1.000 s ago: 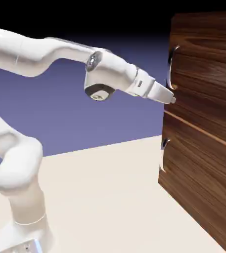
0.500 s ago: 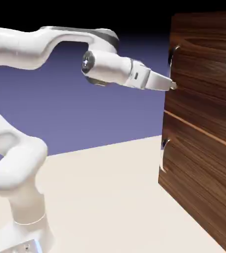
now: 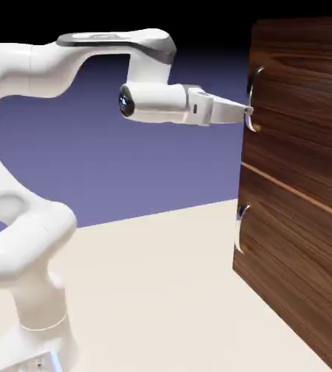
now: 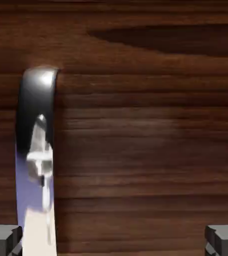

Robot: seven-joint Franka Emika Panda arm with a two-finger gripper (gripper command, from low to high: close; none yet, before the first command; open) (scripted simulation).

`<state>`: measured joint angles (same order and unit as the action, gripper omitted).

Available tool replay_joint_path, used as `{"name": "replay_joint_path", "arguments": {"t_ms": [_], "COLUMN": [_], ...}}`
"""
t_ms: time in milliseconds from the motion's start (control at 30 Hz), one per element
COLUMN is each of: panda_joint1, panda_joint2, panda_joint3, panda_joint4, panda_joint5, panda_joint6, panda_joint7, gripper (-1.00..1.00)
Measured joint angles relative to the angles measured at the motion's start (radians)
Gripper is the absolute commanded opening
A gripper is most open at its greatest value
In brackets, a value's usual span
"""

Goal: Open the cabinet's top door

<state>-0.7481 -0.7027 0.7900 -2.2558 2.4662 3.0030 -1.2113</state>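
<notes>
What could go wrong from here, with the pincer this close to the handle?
The handle sits far off-centre in the open pincer, right beside the left-hand fingertip in the hand view. Moving forward, that tip might bump it. Closing now, one finger would probably meet it well before the other, which could shove it sideways. Its smooth, curved metal might also slip when the door is pulled.

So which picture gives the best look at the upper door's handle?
The hand view: the top handle looms large there, mirror-like, though its lower end runs off the picture. The exterior view shows it small, partly behind the gripper.
</notes>
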Motion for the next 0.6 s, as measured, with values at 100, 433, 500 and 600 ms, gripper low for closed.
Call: {"name": "replay_joint_path", "arguments": {"t_ms": [100, 433, 500, 600], "panda_joint1": [-0.040, -0.252, -0.308, -0.272], "panda_joint2": [-0.007, 0.045, 0.070, 0.071], "panda_joint3": [0.042, 0.223, 0.267, 0.238], "panda_joint4": [0.029, 0.177, 0.216, 0.195], "panda_joint5": [0.130, 0.368, 0.378, 0.359], "panda_joint6": [-0.002, -0.015, -0.019, -0.030], "panda_joint7": [-0.103, -0.299, -0.309, -0.301], "gripper": [0.00, 0.00, -1.00, -1.00]}}
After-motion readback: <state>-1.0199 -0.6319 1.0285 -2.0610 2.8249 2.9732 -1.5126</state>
